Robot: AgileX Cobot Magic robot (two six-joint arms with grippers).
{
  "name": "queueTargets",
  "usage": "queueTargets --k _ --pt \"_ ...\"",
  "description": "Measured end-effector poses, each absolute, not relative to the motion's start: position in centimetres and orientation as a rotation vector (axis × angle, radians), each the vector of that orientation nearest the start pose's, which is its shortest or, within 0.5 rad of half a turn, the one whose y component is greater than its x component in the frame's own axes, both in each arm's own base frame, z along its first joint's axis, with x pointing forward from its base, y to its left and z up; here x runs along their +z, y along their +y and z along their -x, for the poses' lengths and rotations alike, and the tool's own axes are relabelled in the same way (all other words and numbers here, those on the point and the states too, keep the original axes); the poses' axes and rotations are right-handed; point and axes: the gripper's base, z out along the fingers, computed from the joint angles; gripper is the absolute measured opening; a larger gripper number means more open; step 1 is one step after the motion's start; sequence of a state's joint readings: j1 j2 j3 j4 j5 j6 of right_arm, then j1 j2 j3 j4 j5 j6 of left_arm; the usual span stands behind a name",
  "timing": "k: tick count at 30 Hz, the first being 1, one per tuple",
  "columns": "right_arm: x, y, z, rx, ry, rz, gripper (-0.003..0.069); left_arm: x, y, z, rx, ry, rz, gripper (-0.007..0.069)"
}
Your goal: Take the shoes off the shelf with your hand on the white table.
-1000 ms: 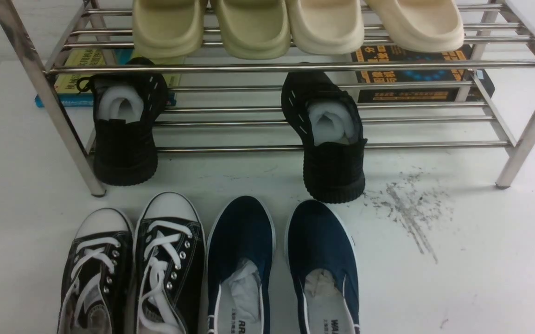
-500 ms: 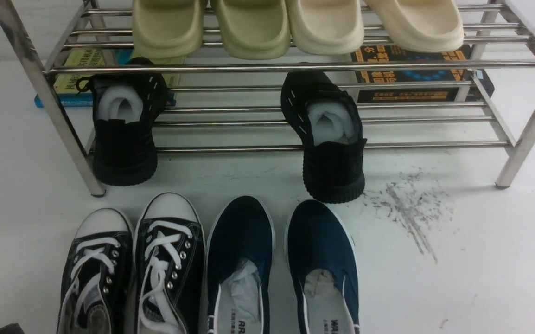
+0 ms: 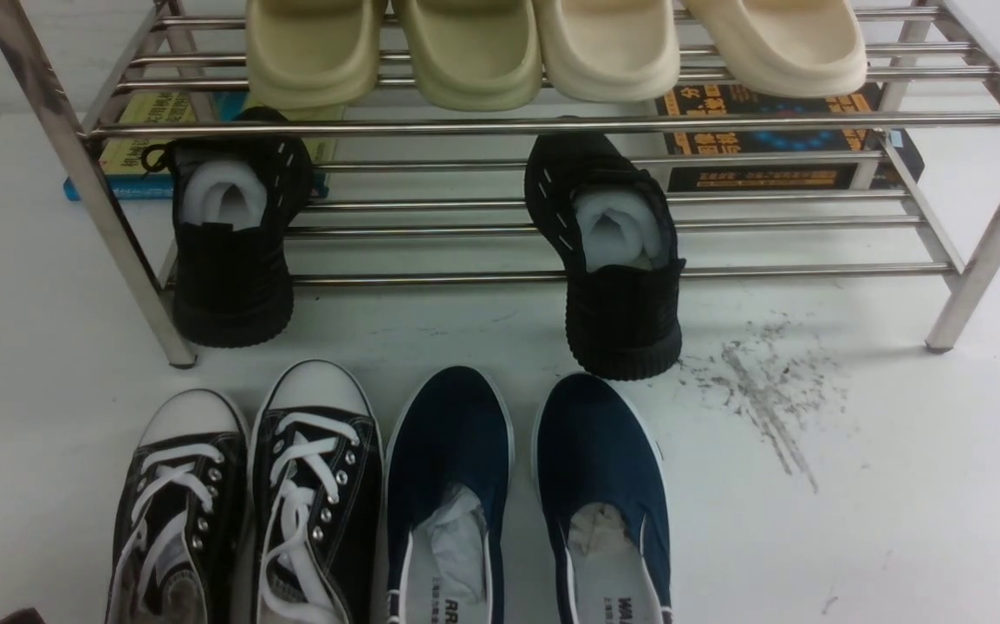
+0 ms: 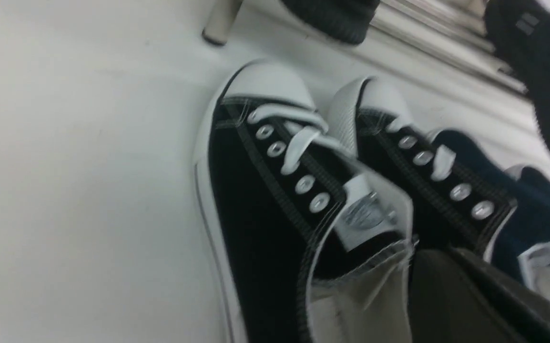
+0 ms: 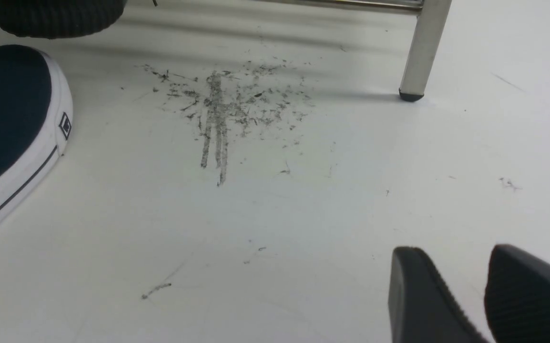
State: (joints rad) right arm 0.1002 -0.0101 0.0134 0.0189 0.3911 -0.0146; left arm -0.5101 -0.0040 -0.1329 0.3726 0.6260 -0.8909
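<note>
Black canvas shoes [image 3: 244, 498]: both of the pair sit on the white table [image 3: 899, 520], in front of the shelf [image 3: 552, 126] and just short of its left front leg, toe caps pointing at it, side by side and touching.
Shelf, lower tier: 2 black knit slip-ons [image 3: 621, 260] hang over its front rod, soles resting on the rods, stuffed with white paper; neither one is off the shelf.
Shelf, upper tier: 4 pale slides [image 3: 552, 52] line its front edge.
Navy slip-ons [image 3: 526, 503]: on the table in front of the shelf, right beside the canvas pair.
Left gripper [image 4: 465, 295]: close above the heel opening of the canvas shoe farther from the navy pair; its jaws are closed, and in the left wrist view nothing appears pinched between them, though the tips are partly out of frame.
Right gripper [image 5: 482, 295]: low over bare table in front of the shelf's right front leg, near the grey scuff marks [image 5: 227, 109]; a narrow gap shows between its fingers and nothing is held.
Progress: the canvas pair looks delivered, so that part reads as done.
Left to do: judging by the rods, the knit pair and the slides remain up there.
</note>
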Motion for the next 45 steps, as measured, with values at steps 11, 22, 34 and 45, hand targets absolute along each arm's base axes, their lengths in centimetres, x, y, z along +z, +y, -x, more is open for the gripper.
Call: queueTargets --k 11,22,34,45 --pt "17.4 0.6 -5.2 0.078 1.876 0.096 0.0237 17.9 -0.7 -4.8 -0.302 1.965 0.068 0.0034" --pt "17.4 0.6 -5.2 0.078 1.876 0.096 0.0237 17.3 -0.2 -5.0 -0.21 1.921 0.179 0.0038" --pt "17.4 0.6 -5.2 0.078 1.876 0.096 0.0237 17.3 -0.2 -5.1 -0.237 1.905 0.23 0.0052" --pt "17.4 0.6 -5.2 0.078 1.876 0.096 0.0237 17.3 0.0 -5.1 -0.218 1.895 0.248 0.0055"
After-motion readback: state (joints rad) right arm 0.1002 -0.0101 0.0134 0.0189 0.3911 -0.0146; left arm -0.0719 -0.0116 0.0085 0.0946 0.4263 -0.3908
